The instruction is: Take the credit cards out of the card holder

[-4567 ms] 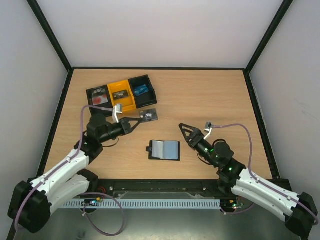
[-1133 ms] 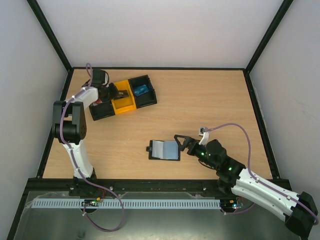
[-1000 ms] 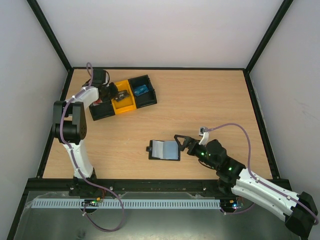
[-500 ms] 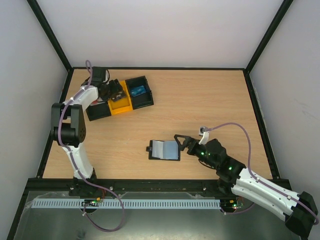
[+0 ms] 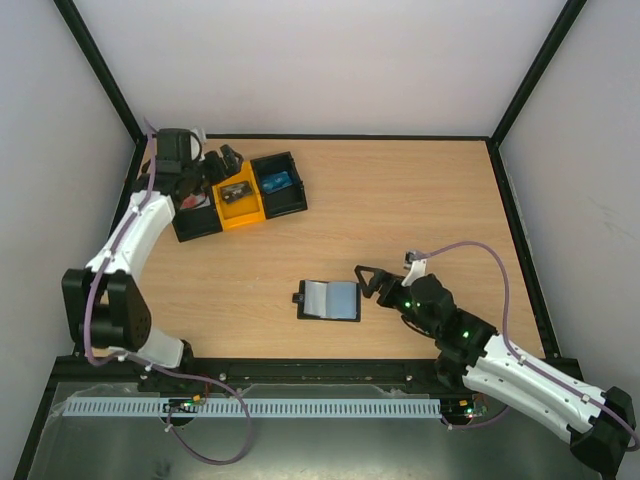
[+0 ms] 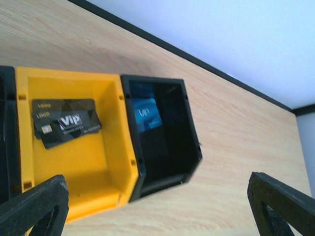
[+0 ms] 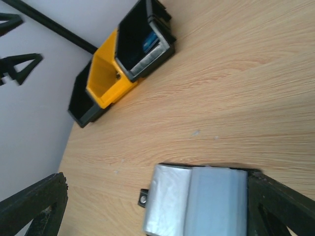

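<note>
The left tool [image 6: 156, 180] is held with its fingers spread wide apart and nothing between them, poised above the black-and-yellow tray [image 6: 127, 147] at the far left of the worktop [image 5: 420, 210]. Directly ahead of this tool, a black card marked "VIP" [image 6: 66, 122] is seen lying flat in the yellow middle compartment. A blue card [image 6: 146, 114] is seen leaning in the black compartment to its right. The right tool [image 5: 369, 284] is also held fully apart and empty, low over the worktop. The card holder [image 5: 330, 300] is laid open and flat just in front of this tool, its right edge lying below the spread fingers. No fingertip touches that edge. A silvery grey panel is shown on the holder's far half and a pale blue one on the half nearest the tool. Whether the pale blue surface is a card or a pocket cannot be told. The tray is seen well beyond the holder from the right tool.
</note>
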Robot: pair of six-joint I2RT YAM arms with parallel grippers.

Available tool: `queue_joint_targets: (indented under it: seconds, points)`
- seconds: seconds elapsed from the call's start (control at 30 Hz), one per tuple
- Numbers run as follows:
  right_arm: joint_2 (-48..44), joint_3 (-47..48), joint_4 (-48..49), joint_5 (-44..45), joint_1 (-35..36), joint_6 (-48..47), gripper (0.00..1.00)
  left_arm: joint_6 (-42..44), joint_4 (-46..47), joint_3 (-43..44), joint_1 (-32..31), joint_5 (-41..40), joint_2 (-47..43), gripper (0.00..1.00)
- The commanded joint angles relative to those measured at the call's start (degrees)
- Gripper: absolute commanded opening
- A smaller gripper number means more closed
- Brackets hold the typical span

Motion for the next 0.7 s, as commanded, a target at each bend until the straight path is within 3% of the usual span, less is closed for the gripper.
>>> queue_joint_targets:
  seconds: [0.0,0.1,0.43,0.67]
  points:
    - [0.9,5.1,-8.3,7.0,0.0,-1.9,0.98,3.7,-2.5,-5.5,-2.8,3.3,-8.1,1.0]
    - [2.0,8.7,-12.6,10.4,0.0,-3.2,0.98,5.1,-1.4,-9.8,-5.4,6.8,-14.8,1.0]
    - [6.1,19.5,-19.8,17.0,0.0,-7.7,0.98,3.5,-0.9,-20.7,-19.3,6.5,-30.8,1.0]
    - [4.5,23.5,-20.7,18.7,0.0,-9.0,0.98,0.0,-1.5,-26.8,-21.2,6.9,-41.3,1.0]
